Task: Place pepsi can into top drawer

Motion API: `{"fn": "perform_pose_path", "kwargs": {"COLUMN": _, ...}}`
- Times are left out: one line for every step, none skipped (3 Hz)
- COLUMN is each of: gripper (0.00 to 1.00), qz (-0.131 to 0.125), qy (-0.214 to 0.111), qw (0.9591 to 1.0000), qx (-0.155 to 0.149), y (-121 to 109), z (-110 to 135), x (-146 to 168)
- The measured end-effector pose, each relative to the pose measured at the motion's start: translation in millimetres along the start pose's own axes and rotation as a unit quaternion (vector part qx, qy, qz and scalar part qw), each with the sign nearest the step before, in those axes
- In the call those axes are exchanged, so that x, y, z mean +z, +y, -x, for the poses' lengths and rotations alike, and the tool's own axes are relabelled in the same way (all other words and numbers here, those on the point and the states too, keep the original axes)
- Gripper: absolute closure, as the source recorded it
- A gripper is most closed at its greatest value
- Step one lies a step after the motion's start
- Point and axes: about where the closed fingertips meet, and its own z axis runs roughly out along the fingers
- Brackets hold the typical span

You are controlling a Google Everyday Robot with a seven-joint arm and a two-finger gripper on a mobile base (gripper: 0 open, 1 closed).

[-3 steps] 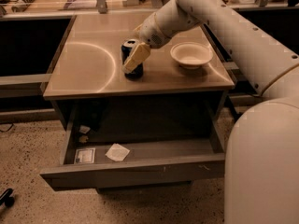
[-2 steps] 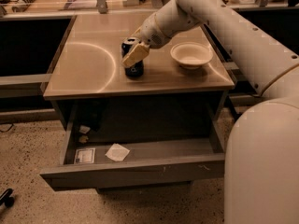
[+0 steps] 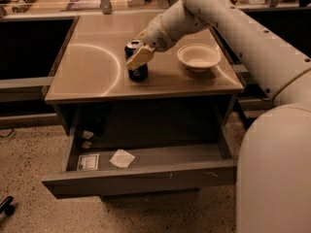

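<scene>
Grasp step: gripper (image 3: 138, 58) at small dark blue pepsi can (image 3: 139, 74), standing on tan tabletop (image 3: 87, 69); jaws clamped or not, cannot tell. Next: lift, lower into open grey metal top drawer (image 3: 146, 179).

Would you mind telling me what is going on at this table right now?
The robot's arm reaches over the table, and its gripper is at the pepsi can, which stands upright on the tabletop, left of a white bowl. Below, the top drawer stands open with a paper scrap and a sticker label inside. The can is not yet in the drawer.
</scene>
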Motion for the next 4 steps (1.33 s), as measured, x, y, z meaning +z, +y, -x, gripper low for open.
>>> {"fn": "perform_pose_path", "kwargs": {"gripper": 1.0, "qz": 0.005, "qy": -0.015, "qw": 0.9997, "qx": -0.019, "y": 19.6, "z": 2.4, "x": -6.2}}
{"fn": "perform_pose_path", "kwargs": {"gripper": 1.0, "qz": 0.019, "qy": -0.024, "qw": 0.9988, "qx": -0.037, "y": 52.3, "z": 6.1, "x": -13.9}}
{"fn": "perform_pose_path", "kwargs": {"gripper": 1.0, "qz": 0.03, "qy": -0.032, "qw": 0.9976, "qx": -0.054, "y": 89.9, "z": 14.4, "x": -27.5}}
{"fn": "perform_pose_path", "kwargs": {"gripper": 1.0, "qz": 0.054, "qy": -0.03, "qw": 0.9967, "qx": -0.054, "y": 158.1, "z": 22.2, "x": -50.0}}
